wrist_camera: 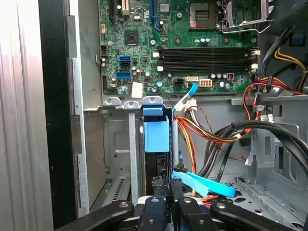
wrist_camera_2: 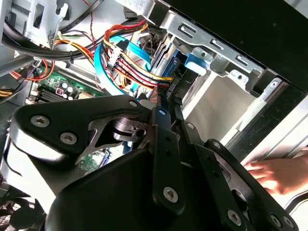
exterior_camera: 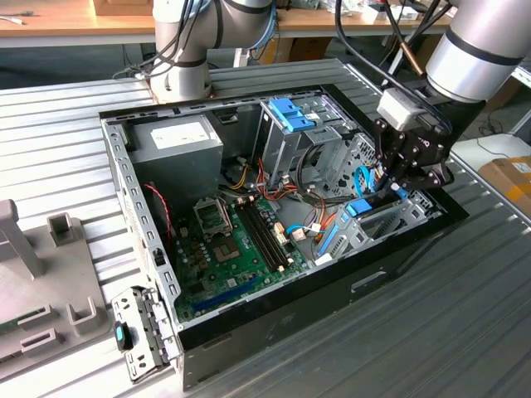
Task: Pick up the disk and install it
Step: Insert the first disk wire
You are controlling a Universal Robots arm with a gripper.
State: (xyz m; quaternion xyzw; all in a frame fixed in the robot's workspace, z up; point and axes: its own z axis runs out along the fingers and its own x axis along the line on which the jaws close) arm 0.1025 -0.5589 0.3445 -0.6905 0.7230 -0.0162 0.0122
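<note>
Fingertips of the hand [wrist_camera: 168, 207] sit squeezed close together, with just a thin crack between them. They are right at the near end of the disk [wrist_camera: 156, 137]. You cannot tell from here if they pinch a little bit of it or just push on it.

The disk stands on its edge in the slot of the metal bay [wrist_camera: 115, 144], with its light-blue rail on top. It looks most of the way in, so the job looks close to done. In the exterior view, the hand [exterior_camera: 397, 186] is at the top of the open computer case [exterior_camera: 332, 274], at the exterior view's right, near the front wall.

To do this step well, push straight along the slot. Go slowly. If the disk tips to one side, it may jam on the bay walls. Push gently and watch the blue rail. It should slide flat, not lift.

Mind the wires. A bunch of red and orange wires [wrist_camera: 202, 132] and a flat blue cable [wrist_camera: 207, 185] lie just beside the fingertips. Do not let them get caught under the disk or snag on the hand.

Farther off is the green board [wrist_camera: 168, 29], well apart from the hand. The case sits on the ridged metal table [exterior_camera: 465, 315].

In the second wrist view, a person's fingers [wrist_camera_2: 272, 175] rest near the case edge, close to the hand [wrist_camera_2: 166, 98]. Be careful of them.
</note>
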